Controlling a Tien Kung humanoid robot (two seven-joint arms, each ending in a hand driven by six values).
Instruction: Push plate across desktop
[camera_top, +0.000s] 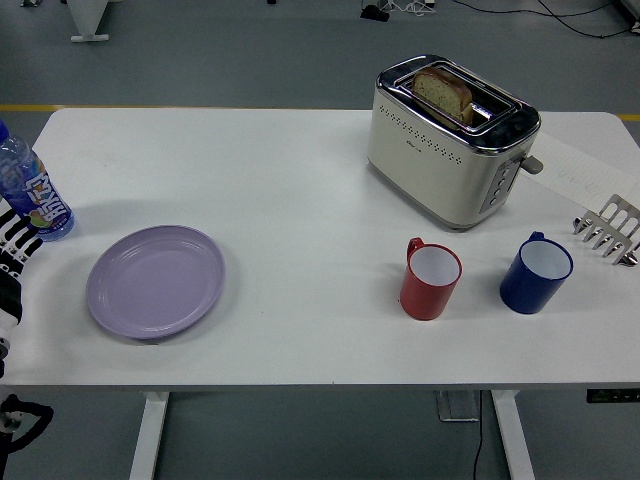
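Note:
A lilac plate (156, 281) lies flat on the left part of the white table (300, 200), a short way in from the near edge. At the picture's left edge, part of my left arm (10, 262) shows as black and white pieces. It sits just left of the plate and does not touch it. The hand is cut off by the frame. My right arm is out of view.
A blue-labelled water bottle (30, 190) stands behind the arm at far left. A cream toaster (450, 140) holding a slice of bread stands at the back right. In front of it are a red mug (430, 280) and a blue mug (536, 273), with a metal rack (610, 230) at the right edge.

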